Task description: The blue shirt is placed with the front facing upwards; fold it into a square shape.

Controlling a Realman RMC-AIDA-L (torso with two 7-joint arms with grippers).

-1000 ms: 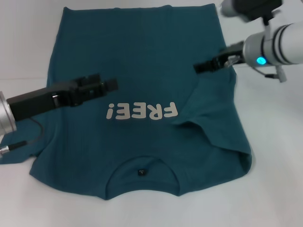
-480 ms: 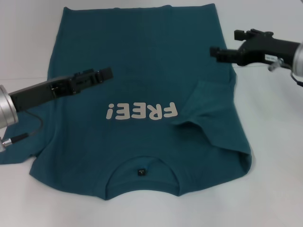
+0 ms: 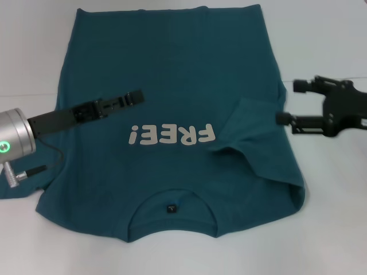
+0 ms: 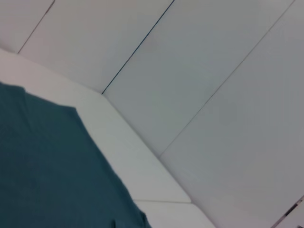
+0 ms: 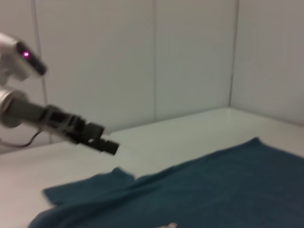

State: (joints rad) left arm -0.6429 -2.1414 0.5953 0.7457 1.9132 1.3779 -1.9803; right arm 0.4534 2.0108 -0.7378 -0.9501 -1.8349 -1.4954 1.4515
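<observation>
Since the earlier frames your right end effector has pulled away from the blue shirt: a second ago it was over the garment's right edge, and now it hangs beyond that edge, over the bare white desk, touching no cloth. Its two fingers stand apart, one above the other in the head view, with nothing between them. Your left end effector has slid a little farther in over the shirt and now sits above the left of the chest, just above the "FREE!" lettering. Its fingers are parted, and it shows no cloth in its grasp.

You see the shirt lying front up, spread across the middle of the desk and unchanged in position. Its long axis runs away from you: the collar with the small dark neck label lies nearest the robot, and the hem lies at the far side. The lettering reads upside down from the head camera. The right sleeve is folded inward over the body, with a raised wrinkle beside the lettering. The left sleeve lies partly under the left arm
</observation>
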